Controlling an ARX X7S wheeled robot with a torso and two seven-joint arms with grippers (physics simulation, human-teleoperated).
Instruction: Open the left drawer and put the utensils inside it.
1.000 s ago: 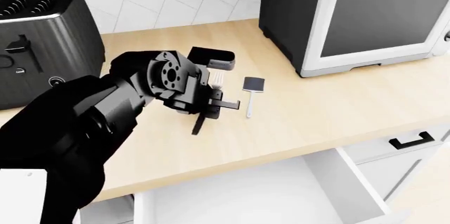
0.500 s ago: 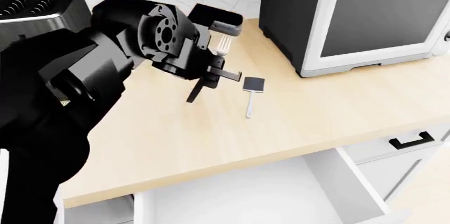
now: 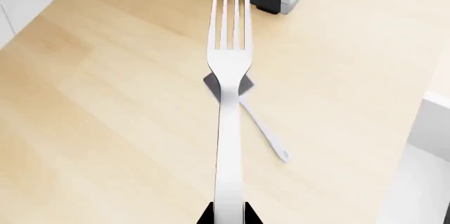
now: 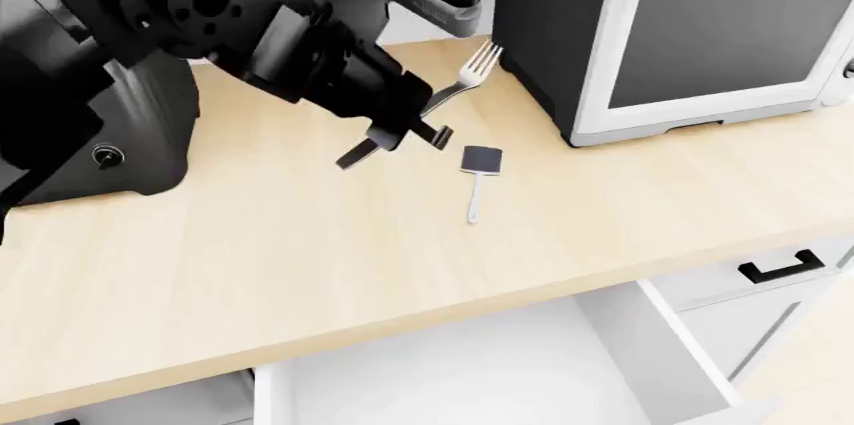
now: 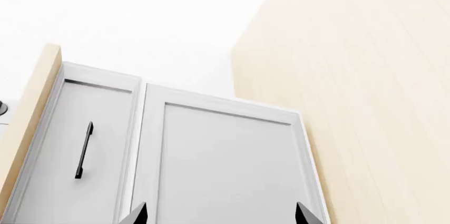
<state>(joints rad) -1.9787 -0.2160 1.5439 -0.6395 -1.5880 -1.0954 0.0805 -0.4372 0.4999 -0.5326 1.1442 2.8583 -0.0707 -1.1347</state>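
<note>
Aloft, fork (image 4: 461, 80) clamped in left fingers (image 4: 400, 140), spatula (image 4: 478, 177) beneath.

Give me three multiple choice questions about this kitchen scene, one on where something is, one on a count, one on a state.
1. Where is the spatula?
A. in the drawer
B. on the countertop
C. in the right gripper

2. How many tines has the fork?
A. two
B. three
C. four

3. The left drawer is:
A. open and holding nothing visible
B. shut
C. open with both utensils inside

Answers: 1 B, it lies flat on the wood near the oven. 2 C, the left wrist view shows four. 3 A, its white inside shows bare while the left gripper holds the fork.
</note>
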